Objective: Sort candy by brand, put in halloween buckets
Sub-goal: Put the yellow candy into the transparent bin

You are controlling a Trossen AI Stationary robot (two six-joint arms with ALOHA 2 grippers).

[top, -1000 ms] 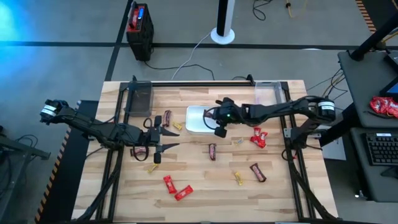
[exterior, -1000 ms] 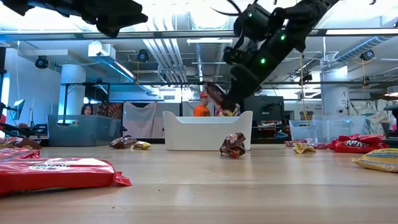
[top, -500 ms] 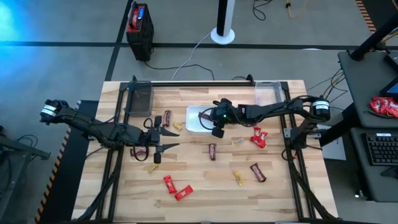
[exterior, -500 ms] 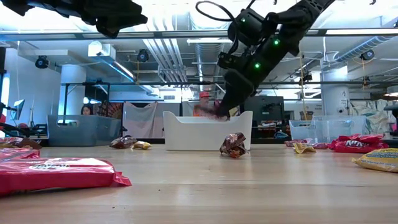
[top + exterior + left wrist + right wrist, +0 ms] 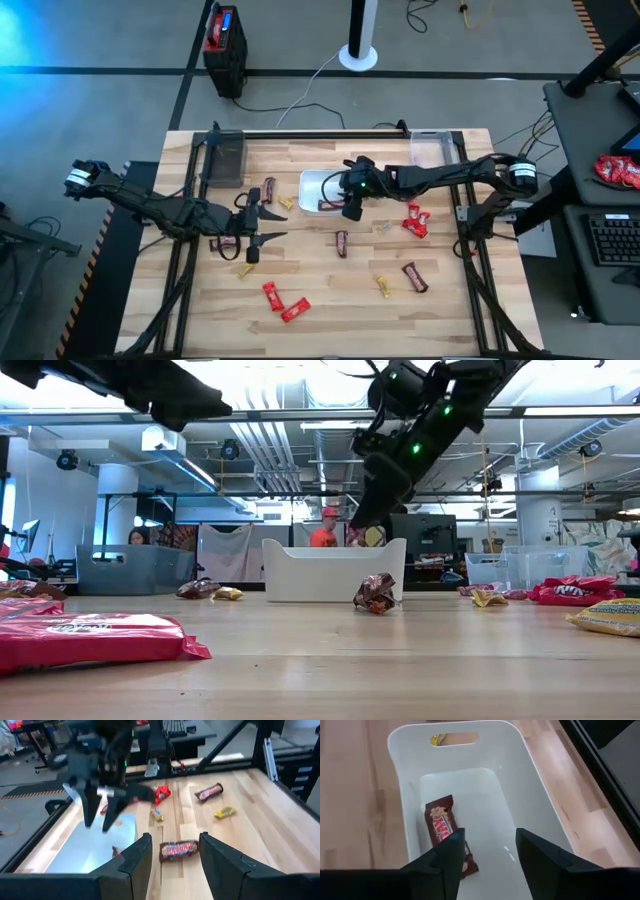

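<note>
Brown-wrapped bar [image 5: 446, 836], centre frame inside white tray [image 5: 540, 805]: light, crinkly, slippery; best pinched mid-length. Right gripper [image 5: 486, 851] spread, empty above; left gripper [image 5: 173, 854] parted, empty.

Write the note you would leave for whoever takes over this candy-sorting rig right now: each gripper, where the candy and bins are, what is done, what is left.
Right gripper: open above the white tray, holding nothing.
Left gripper: open, empty, over the table's left side, a brown bar in front of its fingers.
Done: one brown bar lies in the white tray.
Clear tubs: left one and right one at the back corners, no candy visible inside.
Left: red wrappers, brown bars and yellow pieces scattered on the table.
</note>
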